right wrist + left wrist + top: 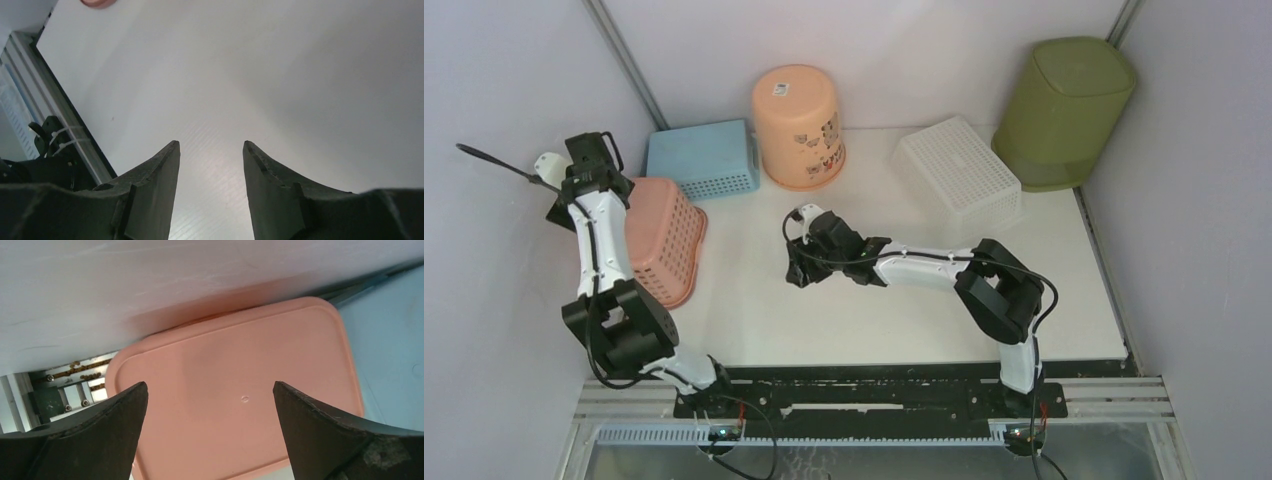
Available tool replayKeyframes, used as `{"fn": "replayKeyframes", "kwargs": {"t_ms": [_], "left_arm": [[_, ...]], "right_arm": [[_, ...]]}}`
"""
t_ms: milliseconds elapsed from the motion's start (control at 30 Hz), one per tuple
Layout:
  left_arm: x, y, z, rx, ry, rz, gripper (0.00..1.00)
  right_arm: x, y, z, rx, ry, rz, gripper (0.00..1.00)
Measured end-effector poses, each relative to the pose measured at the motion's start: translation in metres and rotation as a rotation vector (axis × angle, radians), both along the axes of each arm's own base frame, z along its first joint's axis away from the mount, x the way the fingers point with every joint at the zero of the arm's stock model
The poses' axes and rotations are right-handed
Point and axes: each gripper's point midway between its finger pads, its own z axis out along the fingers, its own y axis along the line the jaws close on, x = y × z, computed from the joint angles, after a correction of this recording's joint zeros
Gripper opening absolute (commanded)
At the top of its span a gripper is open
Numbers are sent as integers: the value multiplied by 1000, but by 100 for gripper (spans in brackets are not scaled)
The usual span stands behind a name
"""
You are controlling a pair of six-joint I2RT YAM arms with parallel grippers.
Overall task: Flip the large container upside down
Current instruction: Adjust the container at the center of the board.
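Observation:
The large container [1064, 108], an olive-green bin, stands in the far right corner with its solid base up and its wide rim down, leaning a little toward the wall. My right gripper [799, 268] hovers low over the bare white table near the middle, far from the bin. In the right wrist view my right gripper [210, 145] is open, with only table between its fingers. My left gripper [589, 152] is raised at the far left, above the pink basket [664, 240]. Seen from the left wrist, my left gripper [210, 390] is wide open over that basket's flat bottom [235, 390].
A peach bucket [799, 125] stands upside down at the back centre. A blue basket [702, 158] lies beside it to the left. A white mesh basket [959, 175] lies bottom up between the bucket and the bin. Walls close in the left, back and right sides.

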Motion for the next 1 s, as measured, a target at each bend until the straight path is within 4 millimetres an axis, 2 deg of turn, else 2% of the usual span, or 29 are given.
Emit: {"fn": "replayKeyframes", "kwargs": {"t_ms": [233,333,600,733,867,1000], "left_arm": [[7,9,-31,-98,22,-21,98],[9,10,-37,-110,25,-24,98],[3,13,-38,-88,14,-4,97],[-2,11,-32,-64,-20,1,96],[-5,18,-23,-19,-69,47,96],[-13,26,-26,24,-90,126,97]], "right_arm": [[-24,2,-10,-50,25,45,58],[-29,2,-12,-64,25,57,58],[-33,2,-13,-69,23,68,58],[-34,3,-13,-66,27,73,58],[-34,3,-13,-65,29,77,58],[-35,3,-13,-64,30,78,58]]}}
